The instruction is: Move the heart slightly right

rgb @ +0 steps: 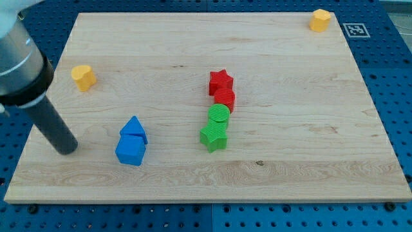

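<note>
A yellow heart-shaped block (83, 77) lies near the board's left edge, in the upper left. My tip (66, 150) rests on the board below it and slightly to its left, well apart from it and touching no block. The dark rod slants up from the tip to the view's top left. To the tip's right, a blue triangular block (134, 127) sits right above a blue cube (131, 151).
In the board's middle, a red star (220, 81), a red block (225, 99), a green round block (219, 115) and a green star (214, 136) form a touching column. Another yellow block (319, 20) sits at the top right corner. The wooden board (309, 129) lies on blue pegboard.
</note>
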Robot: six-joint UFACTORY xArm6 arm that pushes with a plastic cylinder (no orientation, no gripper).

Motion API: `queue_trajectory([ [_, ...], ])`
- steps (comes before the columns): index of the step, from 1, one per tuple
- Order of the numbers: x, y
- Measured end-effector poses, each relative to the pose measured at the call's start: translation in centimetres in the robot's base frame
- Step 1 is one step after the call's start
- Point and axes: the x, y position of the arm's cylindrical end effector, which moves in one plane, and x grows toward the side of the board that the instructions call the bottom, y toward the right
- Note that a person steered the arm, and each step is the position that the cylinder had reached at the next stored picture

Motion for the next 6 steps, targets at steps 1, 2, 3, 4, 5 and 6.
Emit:
queue_trajectory([
  [1,-3.6,-1.9],
  [2,-7.4,-3.2],
  [3,-10.2,-3.8],
  [4,-12.4,-3.8],
  [5,-13.5,-2.1],
  [6,-13.0,1.0],
])
